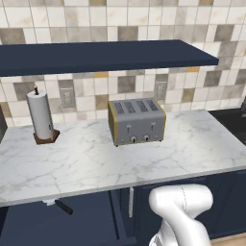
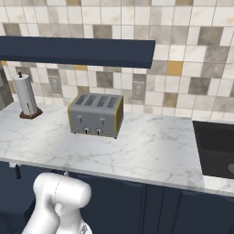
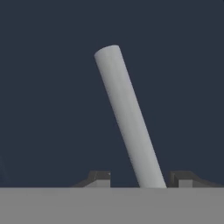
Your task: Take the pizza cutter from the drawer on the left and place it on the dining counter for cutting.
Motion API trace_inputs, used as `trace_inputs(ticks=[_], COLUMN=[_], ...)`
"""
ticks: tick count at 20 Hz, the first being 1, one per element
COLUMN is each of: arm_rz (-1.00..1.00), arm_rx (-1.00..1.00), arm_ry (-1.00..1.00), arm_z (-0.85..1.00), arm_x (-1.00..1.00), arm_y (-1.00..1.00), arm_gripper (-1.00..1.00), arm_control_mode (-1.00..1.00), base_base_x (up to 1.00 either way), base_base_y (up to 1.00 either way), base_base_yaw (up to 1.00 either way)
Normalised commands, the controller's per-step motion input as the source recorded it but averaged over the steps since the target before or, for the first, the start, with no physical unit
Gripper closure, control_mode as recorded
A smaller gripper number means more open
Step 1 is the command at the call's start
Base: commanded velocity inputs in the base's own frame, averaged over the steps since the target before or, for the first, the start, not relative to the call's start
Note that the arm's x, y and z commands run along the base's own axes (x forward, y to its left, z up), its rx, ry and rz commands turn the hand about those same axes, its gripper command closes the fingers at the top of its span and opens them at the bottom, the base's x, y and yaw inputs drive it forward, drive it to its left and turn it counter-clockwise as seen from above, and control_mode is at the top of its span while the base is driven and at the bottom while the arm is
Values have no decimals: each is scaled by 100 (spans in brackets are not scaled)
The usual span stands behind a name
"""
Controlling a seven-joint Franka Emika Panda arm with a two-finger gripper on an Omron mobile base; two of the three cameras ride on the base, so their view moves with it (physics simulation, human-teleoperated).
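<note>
worktop (image 1: 96, 163): white marble, grey-veined, smooth, faint sheen
toaster (image 1: 137, 121): brushed grey metal, brass-toned edges
backsplash (image 1: 144, 19): matt square tiles in beige, grey, cream
shelf (image 1: 105, 55): flat matt navy
paper towel roll (image 1: 40, 115): white paper on a brown wooden base
bar handle (image 3: 129, 118): smooth pale satin metal against a matt navy front

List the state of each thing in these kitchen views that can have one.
drawer: pulled open.
pizza cutter: lying in the drawer, not gripped.
gripper: open, fingertips astride a silver bar handle.
toaster: upright, slots empty.
paper towel roll: upright on its stand.
</note>
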Motion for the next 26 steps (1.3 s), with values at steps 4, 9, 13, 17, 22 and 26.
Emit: trace_inputs(ticks=[4, 9, 13, 17, 22, 26], arm_rz=[-2, -2, -3, -6, -3, 0], arm_rx=[0, 0, 0, 0, 0, 0], arm_ry=[0, 0, 0, 0, -6, -13], arm_z=[-35, -36, -35, -32, -13, 3], arm_x=[-50, -51, -38, -8, -9, -16], arm_y=[30, 30, 27, 22, 19, 18], arm_gripper=[100, 100, 100, 100, 100, 100], arm_control_mode=[-100, -100, -100, -100, -100, -100], base_base_x=[0, 0, 0, 0, 0, 0], base_base_y=[0, 0, 0, 0, 0, 0], base_base_yaw=[0, 0, 0, 0, 0, 0])
